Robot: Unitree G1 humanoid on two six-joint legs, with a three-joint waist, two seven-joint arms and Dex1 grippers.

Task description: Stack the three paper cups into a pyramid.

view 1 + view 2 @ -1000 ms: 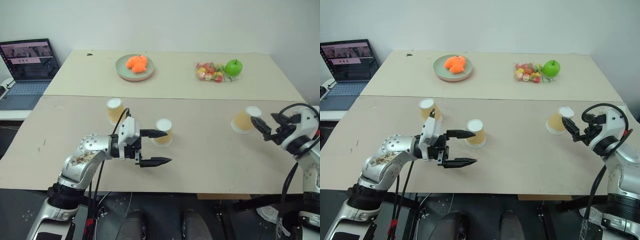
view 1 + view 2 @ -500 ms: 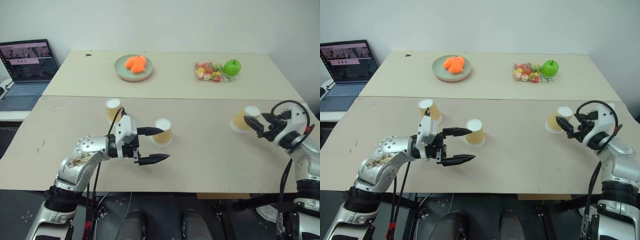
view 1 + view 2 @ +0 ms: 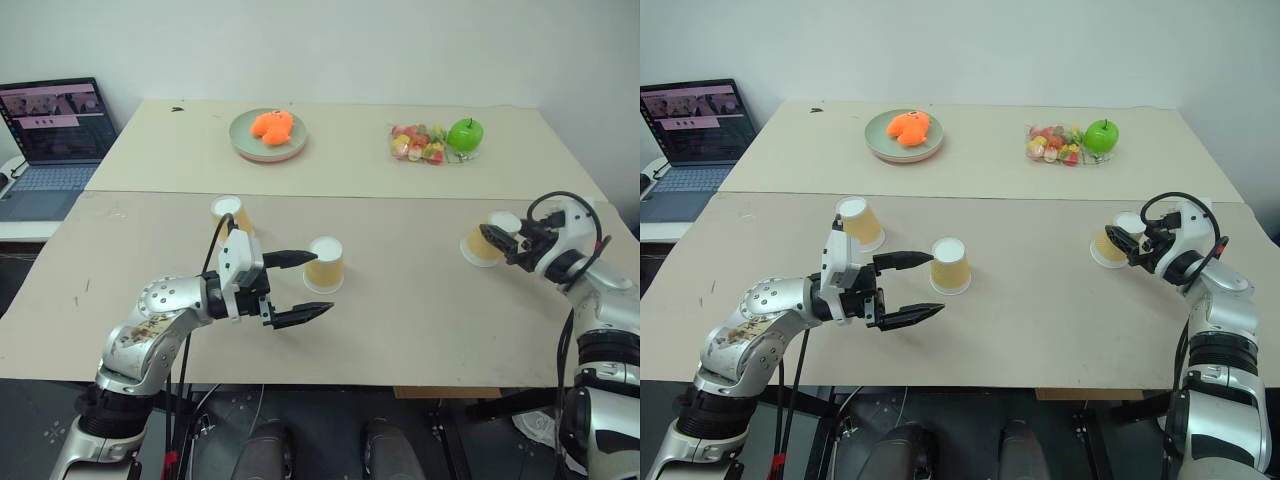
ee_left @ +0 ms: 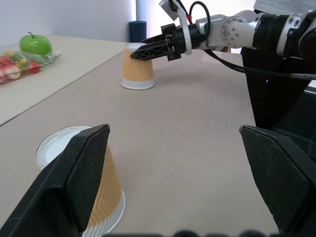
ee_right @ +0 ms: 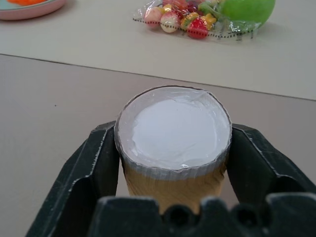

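three inverted tan paper cups with white bases: my right gripper (image 5: 173,158) is clamped on the right cup (image 5: 174,143). i'd carry it toward the middle cup (image 3: 325,264), which sits at my left gripper (image 3: 305,285), jaws spread wide, with the far-left cup (image 3: 228,217) just beyond.

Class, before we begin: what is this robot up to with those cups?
Three upside-down paper cups stand apart on the table, none stacked yet. The right gripper has its fingers closed around the right cup. The left gripper waits open beside the middle cup; the left cup stands untouched behind it.
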